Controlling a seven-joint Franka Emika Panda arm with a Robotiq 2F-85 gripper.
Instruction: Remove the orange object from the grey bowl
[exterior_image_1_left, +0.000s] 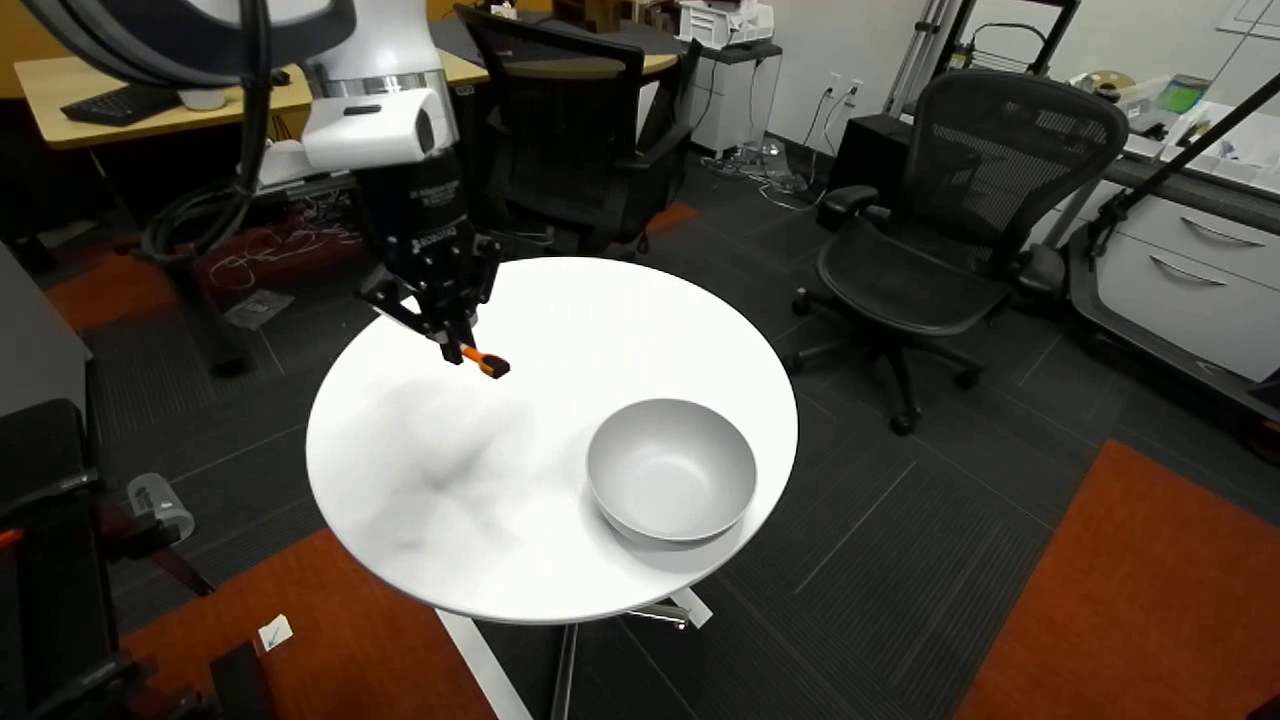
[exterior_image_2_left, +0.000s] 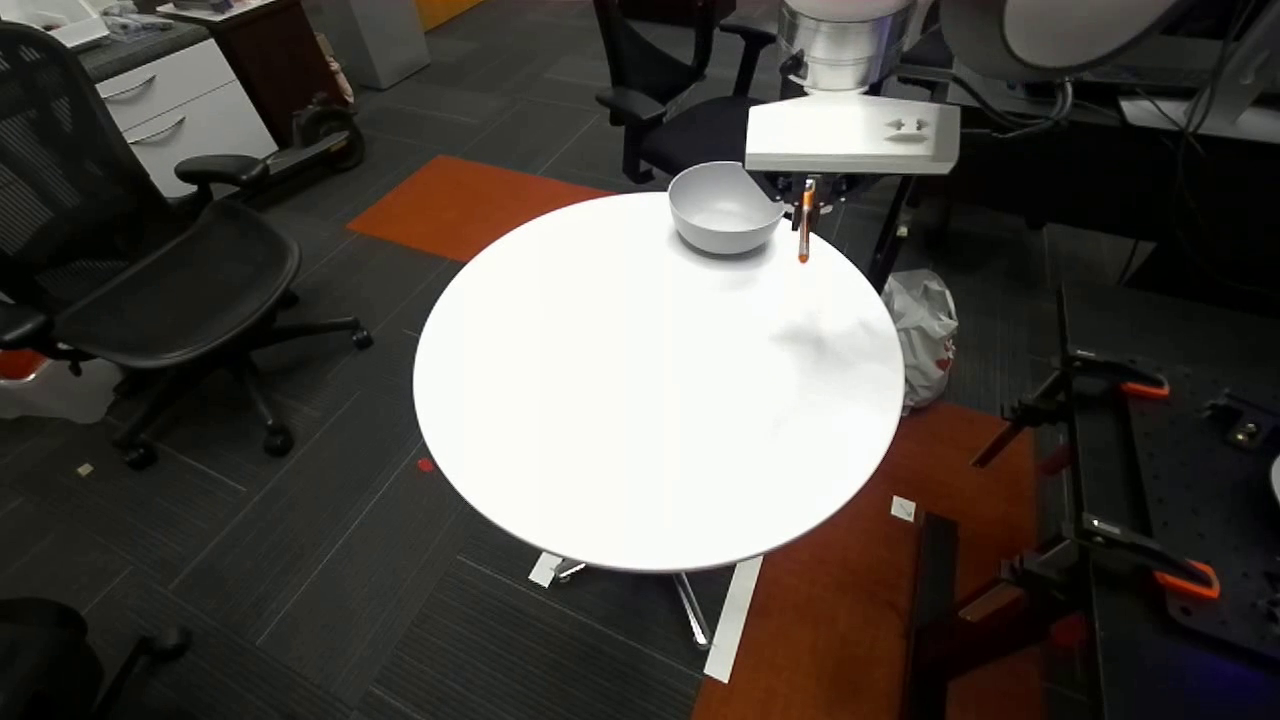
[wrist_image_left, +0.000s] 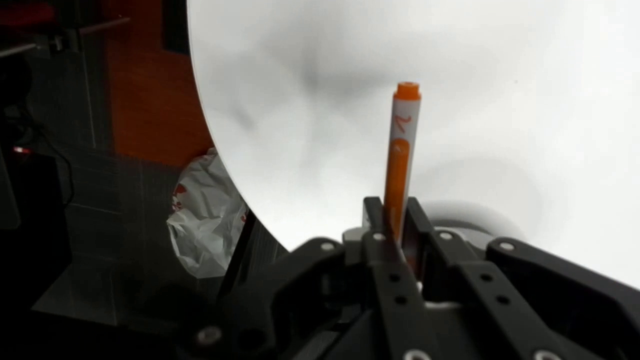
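Jaws hold 1 orange marker (exterior_image_2_left: 805, 225).

No words readable. Orange marker (wrist_image_left: 405, 122): orange squiggle on barrel, not clearly a character. White floor tag (exterior_image_1_left: 275, 632): small arrow. Pincer (exterior_image_1_left: 458, 349): pale lettering on its black body, too small to read. Plastic bag (wrist_image_left: 206, 215): red print, illegible.

One round white worktop (exterior_image_1_left: 610, 320), carrying one grey bowl (exterior_image_1_left: 672, 475); one orange marker (wrist_image_left: 399, 162); one robot arm (exterior_image_1_left: 375, 135), with one pair of jaws; in both exterior views, at least two black office chairs (exterior_image_1_left: 975, 200), the exact total unclear; in an exterior view, one white plastic bag (exterior_image_2_left: 920, 330), two clamps (exterior_image_2_left: 1150, 555) with orange ends, two white drawers (exterior_image_2_left: 213, 125); in an exterior view, one dark keyboard (exterior_image_1_left: 122, 104).
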